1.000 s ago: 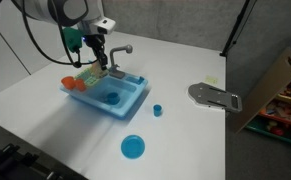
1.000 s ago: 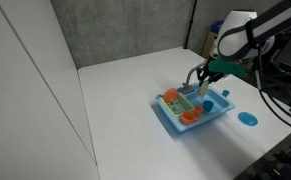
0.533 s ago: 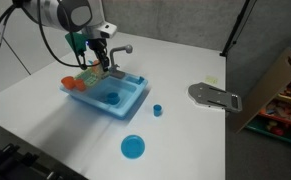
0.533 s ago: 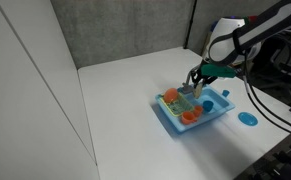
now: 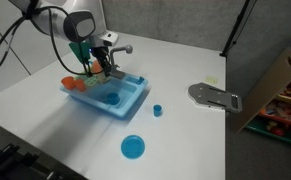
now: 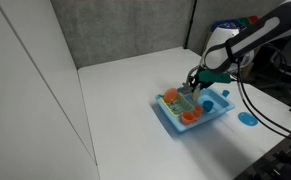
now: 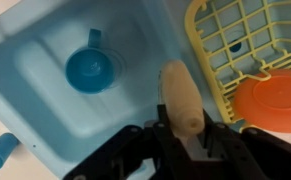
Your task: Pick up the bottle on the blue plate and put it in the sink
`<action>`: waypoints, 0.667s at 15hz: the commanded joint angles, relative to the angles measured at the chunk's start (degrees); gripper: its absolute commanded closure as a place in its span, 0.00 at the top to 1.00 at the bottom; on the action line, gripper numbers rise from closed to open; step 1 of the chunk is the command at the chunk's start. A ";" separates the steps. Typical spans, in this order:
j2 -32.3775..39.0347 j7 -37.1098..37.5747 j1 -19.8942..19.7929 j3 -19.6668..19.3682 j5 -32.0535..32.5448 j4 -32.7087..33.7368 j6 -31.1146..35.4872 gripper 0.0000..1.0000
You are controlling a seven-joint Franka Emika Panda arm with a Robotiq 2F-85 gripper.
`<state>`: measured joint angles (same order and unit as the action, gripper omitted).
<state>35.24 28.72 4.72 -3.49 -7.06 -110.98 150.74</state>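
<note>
My gripper (image 7: pixel 185 132) is shut on the pale cream bottle (image 7: pixel 182 98), which points out from between the jaws over the light-blue sink (image 7: pixel 40 90). In both exterior views the gripper (image 5: pixel 98 68) (image 6: pixel 195 87) hangs low over the sink (image 5: pixel 133 100) (image 6: pixel 217 112), near the grey faucet (image 5: pixel 120 50) and the rack end. The bottle can be made out between the jaws in the exterior views. The blue plate (image 5: pixel 132 147) (image 6: pixel 247 117) lies bare on the white table, in front of the sink.
A blue cup (image 7: pixel 90 70) lies in the sink basin. A yellow rack (image 7: pixel 225 40) holds an orange plate (image 7: pixel 273 102). A small blue cup (image 5: pixel 157 110) stands on the table beside the sink. A grey flat object (image 5: pixel 213 96) and a cardboard box (image 5: pixel 275 85) are further off.
The gripper has come down closer to the sink with the bottle still in it, and the arm has leaned lower. Nothing else has moved.
</note>
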 commanded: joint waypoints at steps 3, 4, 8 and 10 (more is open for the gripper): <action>1.47 -6.58 -2.01 1.95 -2.96 0.23 2.54 0.09; 1.67 -7.38 -2.26 2.13 -3.16 0.21 2.72 0.09; 2.43 -10.05 -3.39 3.04 -4.02 -0.15 3.62 0.09; 2.82 -11.13 -3.87 3.47 -4.30 -0.23 3.84 0.09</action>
<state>37.70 20.87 2.37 -1.44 -9.71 -111.12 153.76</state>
